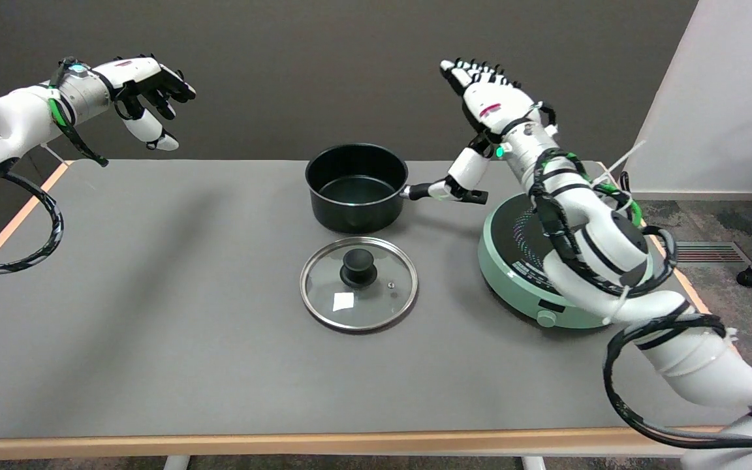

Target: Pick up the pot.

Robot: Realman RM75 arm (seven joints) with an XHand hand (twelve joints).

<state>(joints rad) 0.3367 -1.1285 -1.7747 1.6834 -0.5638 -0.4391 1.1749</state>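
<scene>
A black pot [356, 188] stands upright at the back middle of the grey table [154, 313], its inside bare and its black handle [423, 190] pointing right. My right hand [484, 121] hovers over the outer end of that handle with its fingers spread and raised. Its thumb hangs down in front of the handle; whether it touches is unclear. The hand holds nothing.
A glass lid [358, 282] with a black knob lies flat just in front of the pot. A green induction cooker [546, 261] sits to the right, partly hidden by my right arm. The idle left hand [147, 85] hangs in the air at the upper left.
</scene>
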